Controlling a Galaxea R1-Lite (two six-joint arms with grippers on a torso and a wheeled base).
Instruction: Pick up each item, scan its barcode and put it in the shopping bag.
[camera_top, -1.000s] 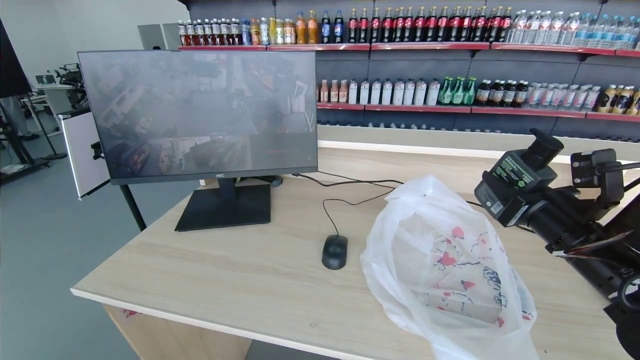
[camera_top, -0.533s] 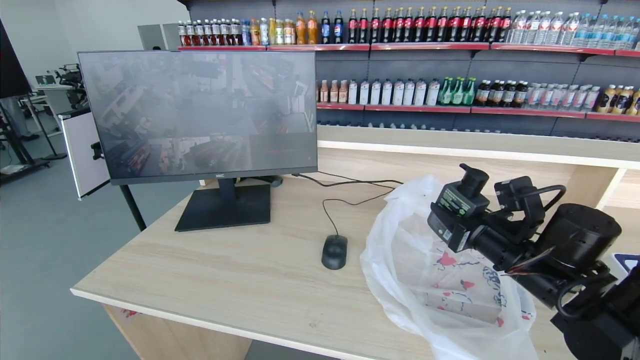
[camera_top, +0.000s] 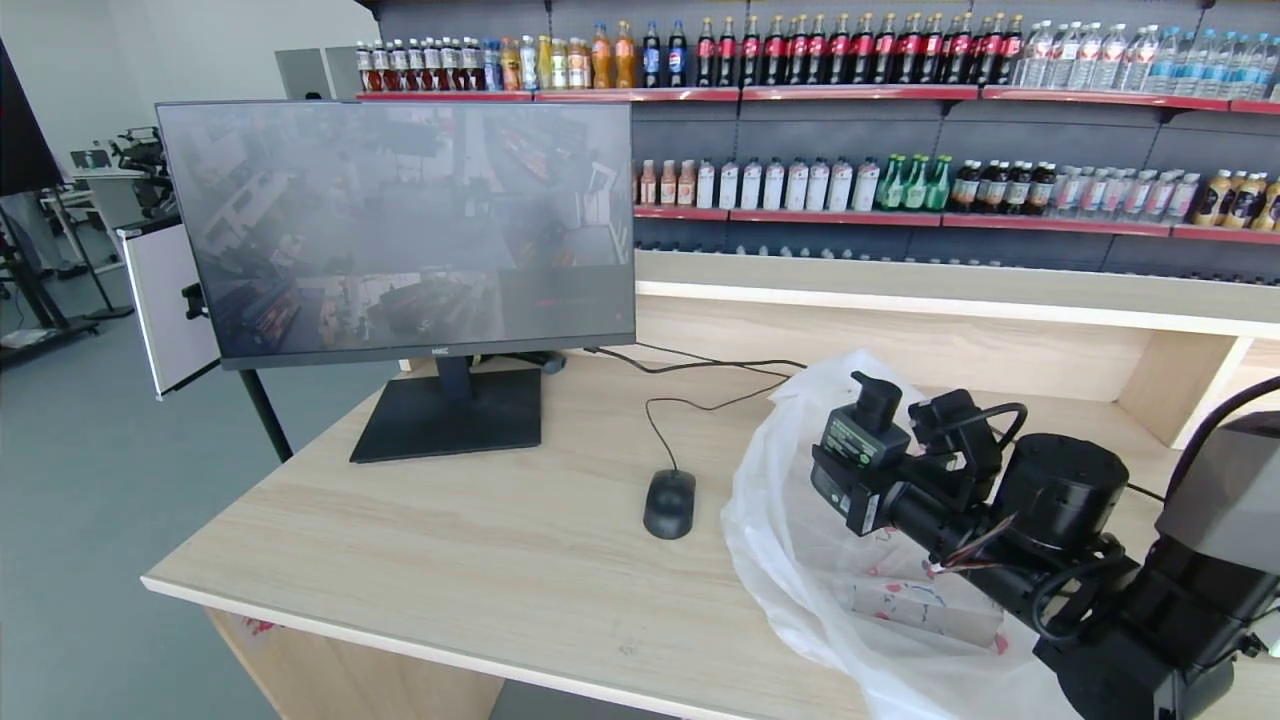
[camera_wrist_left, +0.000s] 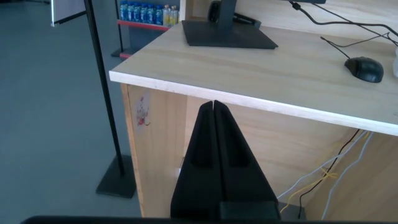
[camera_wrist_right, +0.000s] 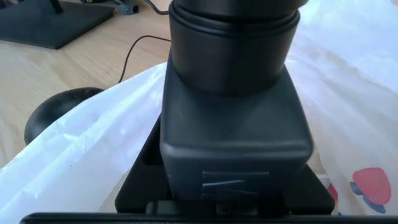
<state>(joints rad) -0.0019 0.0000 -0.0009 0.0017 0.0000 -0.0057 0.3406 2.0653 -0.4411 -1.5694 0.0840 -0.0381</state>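
A white see-through shopping bag (camera_top: 790, 530) lies open on the wooden table (camera_top: 450, 560), at the right. It has red and blue print (camera_top: 925, 610). My right gripper (camera_top: 905, 495) hangs over the bag's mouth, shut on a black pump bottle with a green label. In the right wrist view the pump bottle sits between my fingers, with the bag (camera_wrist_right: 93, 155) below it. My left gripper (camera_wrist_left: 214, 124) is shut with nothing in it, low in front of the table's front edge (camera_wrist_left: 249, 99).
A black mouse (camera_top: 669, 503) with its cable lies just left of the bag. A monitor (camera_top: 400, 230) on a flat black stand (camera_top: 450, 415) takes the table's back left. Shelves of drink bottles (camera_top: 900, 60) line the wall behind a raised wooden counter (camera_top: 950, 310).
My right arm has swung left and down with the pump bottle, from beside the bag's right edge to over its open mouth. The bag and the mouse have stayed put.
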